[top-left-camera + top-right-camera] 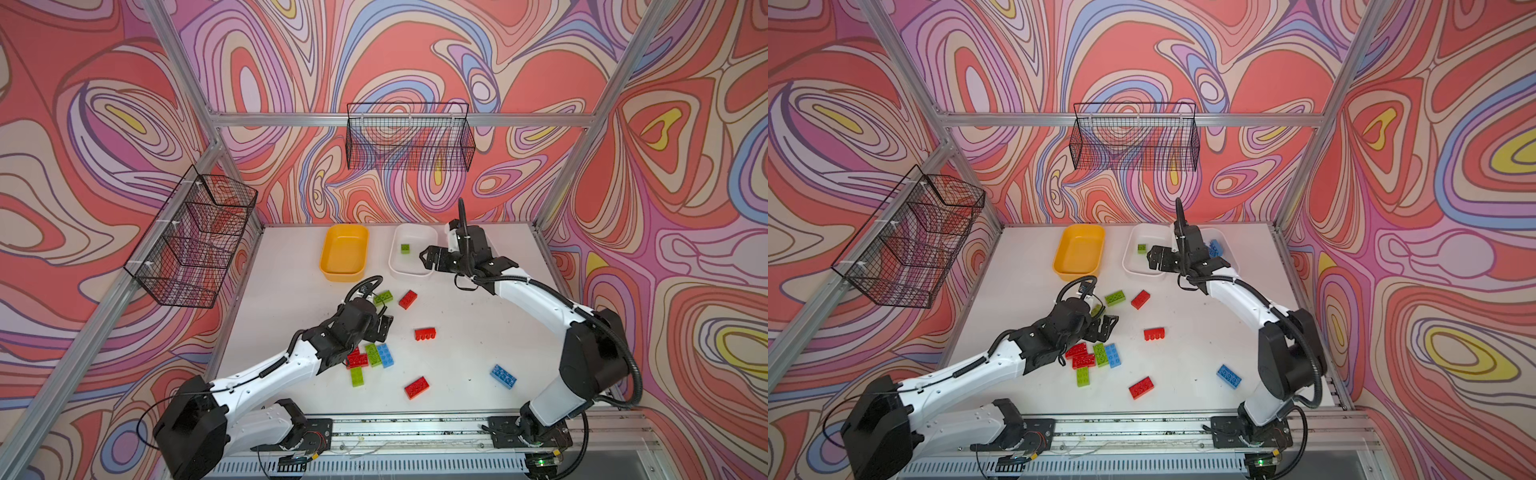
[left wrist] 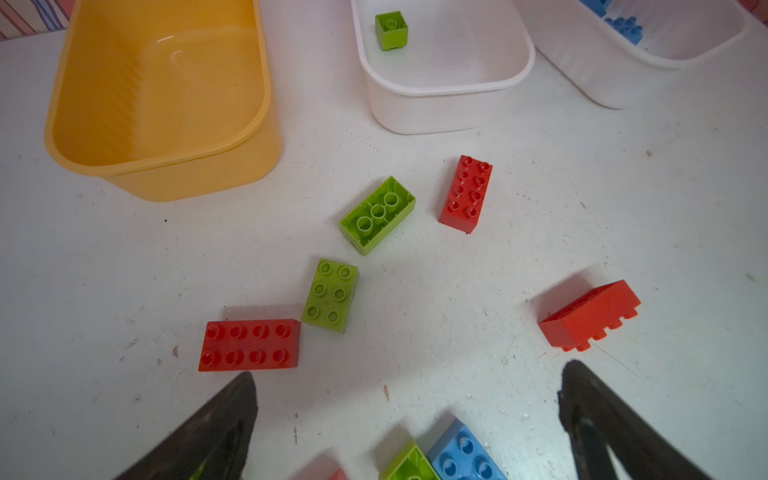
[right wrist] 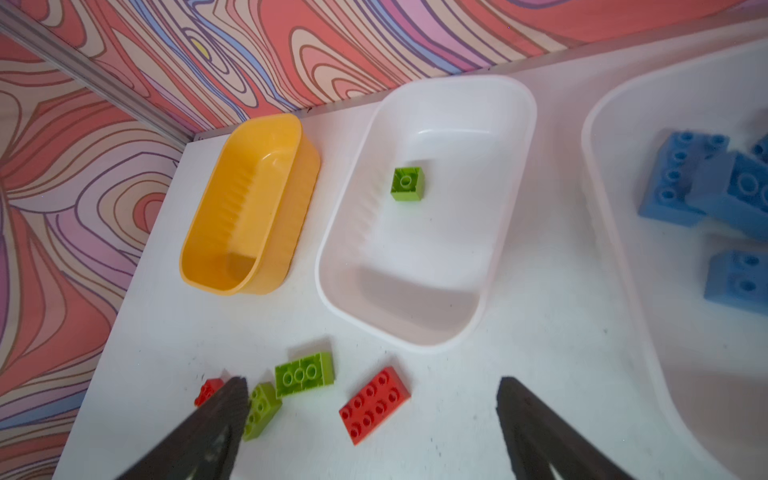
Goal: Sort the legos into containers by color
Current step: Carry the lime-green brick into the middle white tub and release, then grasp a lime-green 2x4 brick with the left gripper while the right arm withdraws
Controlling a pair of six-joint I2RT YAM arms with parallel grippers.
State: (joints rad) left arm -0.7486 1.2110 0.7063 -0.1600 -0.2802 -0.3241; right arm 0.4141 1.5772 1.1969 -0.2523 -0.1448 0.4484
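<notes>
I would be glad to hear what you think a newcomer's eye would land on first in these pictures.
Probably the swirling pink, red and lilac wall pattern around the cell. Next come the bright red, green and blue legos scattered across the middle of the white table. Then the empty yellow-orange tub at the back, beside a white tub holding a single green brick.
</notes>
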